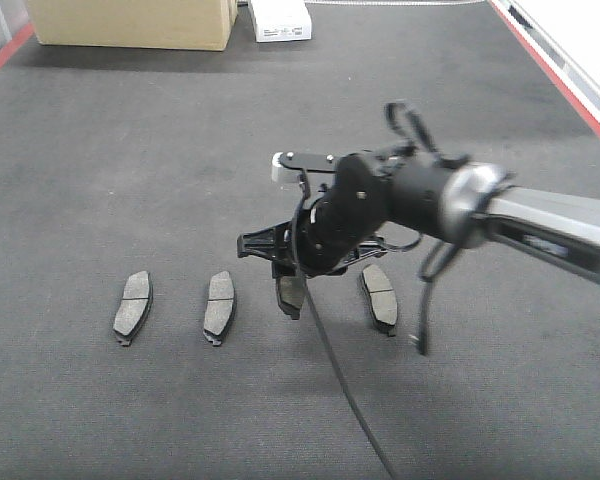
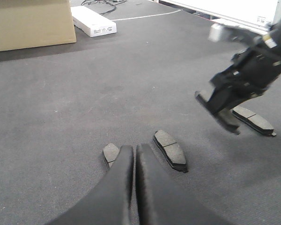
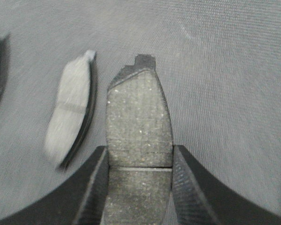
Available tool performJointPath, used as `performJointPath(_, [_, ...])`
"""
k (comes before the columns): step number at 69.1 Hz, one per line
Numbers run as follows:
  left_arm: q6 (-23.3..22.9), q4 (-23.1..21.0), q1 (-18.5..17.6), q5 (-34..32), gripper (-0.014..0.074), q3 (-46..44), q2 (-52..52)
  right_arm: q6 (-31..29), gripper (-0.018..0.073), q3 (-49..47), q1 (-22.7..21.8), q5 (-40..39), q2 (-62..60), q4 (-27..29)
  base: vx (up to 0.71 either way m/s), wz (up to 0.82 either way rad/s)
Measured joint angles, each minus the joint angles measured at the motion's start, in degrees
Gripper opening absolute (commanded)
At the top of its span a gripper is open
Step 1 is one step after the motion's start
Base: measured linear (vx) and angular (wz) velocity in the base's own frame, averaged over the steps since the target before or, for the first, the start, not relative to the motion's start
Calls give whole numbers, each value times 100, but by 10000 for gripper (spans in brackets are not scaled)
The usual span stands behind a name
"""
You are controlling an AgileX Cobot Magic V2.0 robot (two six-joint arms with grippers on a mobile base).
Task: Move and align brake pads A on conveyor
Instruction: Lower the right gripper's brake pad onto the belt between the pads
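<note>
On the conveyor lie three brake pads A; the right end effector grips a fourth.

Cardboard box beside white carton, far edge.

Ahead of me, at the far edge of the dark felt-like surface, I see 1 tan cardboard box and beside it 1 flat white carton. Behind the carton, cables lie tangled. A red strip borders the surface, and the light is even.
</note>
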Motion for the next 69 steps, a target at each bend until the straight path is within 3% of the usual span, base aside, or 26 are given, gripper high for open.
performJointPath(16, [0,0,0,0,-6,0,0,754,62,-408,-174,511,676,-334,0,0])
performJointPath(52, [0,0,0,0,-6,0,0,467,80,-443,-181,342,953,-246,0,0])
performJointPath(61, [0,0,0,0,-6,0,0,467,148,-449,-181,323,953,-235,0,0])
performJointPath(69, [0,0,0,0,-6,0,0,519,274,-449,-181,330,953,-234,0,0])
